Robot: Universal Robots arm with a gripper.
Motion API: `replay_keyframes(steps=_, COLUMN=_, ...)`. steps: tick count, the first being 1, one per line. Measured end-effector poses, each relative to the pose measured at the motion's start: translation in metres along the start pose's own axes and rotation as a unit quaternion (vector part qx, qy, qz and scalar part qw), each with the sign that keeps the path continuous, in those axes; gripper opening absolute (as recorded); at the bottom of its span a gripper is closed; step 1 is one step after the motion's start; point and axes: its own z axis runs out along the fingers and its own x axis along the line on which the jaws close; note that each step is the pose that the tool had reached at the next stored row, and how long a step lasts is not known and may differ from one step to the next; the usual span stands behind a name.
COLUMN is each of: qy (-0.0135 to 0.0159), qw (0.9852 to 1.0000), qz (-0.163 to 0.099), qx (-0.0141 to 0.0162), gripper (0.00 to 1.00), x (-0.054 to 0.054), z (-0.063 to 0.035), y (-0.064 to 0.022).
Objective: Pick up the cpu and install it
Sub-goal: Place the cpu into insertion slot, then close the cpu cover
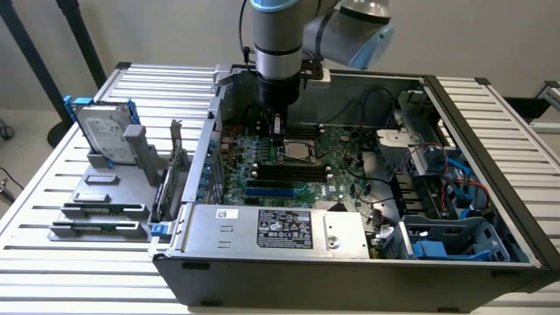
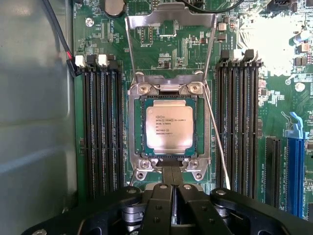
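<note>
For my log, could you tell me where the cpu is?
In the wrist view the cpu lies in the motherboard socket, between the memory-slot banks.

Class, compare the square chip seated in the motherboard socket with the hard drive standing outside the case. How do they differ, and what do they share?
Size: the chip is far smaller than the hard drive. Pose: the chip lies flat in its socket; the hard drive stands upright in a grey holder. Shape: the chip is square, the hard drive rectangular with blue rails. Both show a silvery face with print.
</note>
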Motion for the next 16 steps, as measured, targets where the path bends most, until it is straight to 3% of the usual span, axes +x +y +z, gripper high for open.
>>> replay_keyframes(steps=13, qy=0.0, qw=1.0, qz=0.0, qx=0.0, gripper=0.11, x=0.0, z=-0.0001, y=0.0003)
replay_keyframes(steps=16, qy=0.0016, qw=1.0, qz=0.0, qx=0.0002, gripper=0.11, x=0.0004, z=-0.0007, y=0.0076)
